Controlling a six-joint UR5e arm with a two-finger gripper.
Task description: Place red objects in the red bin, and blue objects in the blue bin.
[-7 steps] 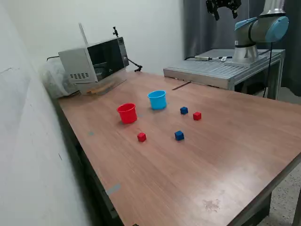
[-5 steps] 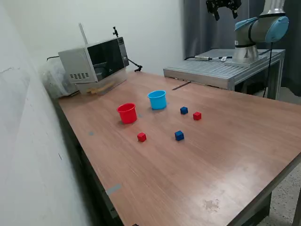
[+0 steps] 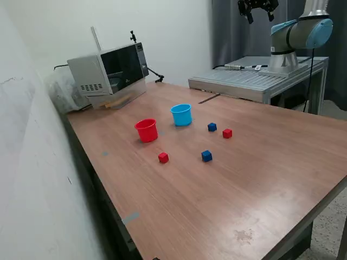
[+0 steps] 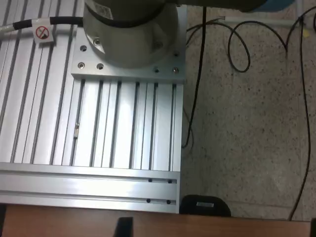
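Note:
On the wooden table [image 3: 244, 179] stand the red cup [image 3: 146, 130] and the light blue cup [image 3: 181, 115], side by side and upright. One red cube [image 3: 163, 157] lies in front of the red cup, another red cube [image 3: 227, 133] to the exterior view's right of the blue cup. One blue cube [image 3: 212, 127] lies beside that red cube, another blue cube [image 3: 206, 156] nearer the front. My gripper [image 3: 259, 15] hangs high at the top of the exterior view, far above and behind the table, fingers apart and empty. The wrist view shows none of the cups or cubes.
A grey microwave-like box [image 3: 108, 70] stands at the table's back corner by the wall. The arm's base [image 4: 131, 29] sits on a ribbed aluminium platform [image 3: 255, 81] behind the table. Cables [image 4: 237, 44] lie on the speckled floor beside it.

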